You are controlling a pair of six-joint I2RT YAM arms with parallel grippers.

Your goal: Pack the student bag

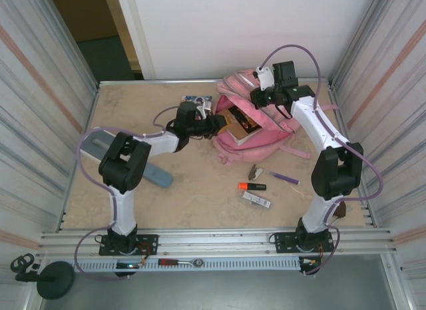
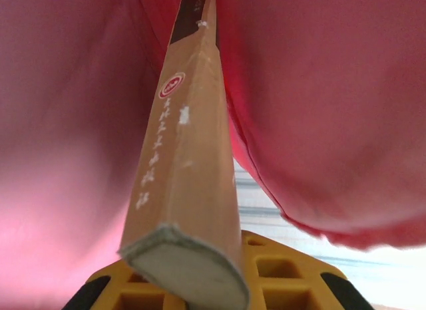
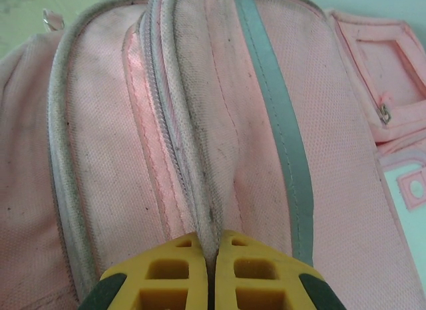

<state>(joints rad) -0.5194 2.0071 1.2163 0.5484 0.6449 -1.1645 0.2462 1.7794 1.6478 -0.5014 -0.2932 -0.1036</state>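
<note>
Top external view: the large soft pink fabric backpack (image 1: 229, 149) lies at the far middle of the tan bench (image 1: 200, 183), its mouth gaping. Left claw (image 1: 214, 122) pinches a tan-spined paperback book (image 2: 190, 157) by one end, poking it into that mouth. The right claw (image 3: 214, 247), pressed together on the bag's piped seam, lifts the rim. Next, I judge, the book needs sliding deeper before release.
</note>
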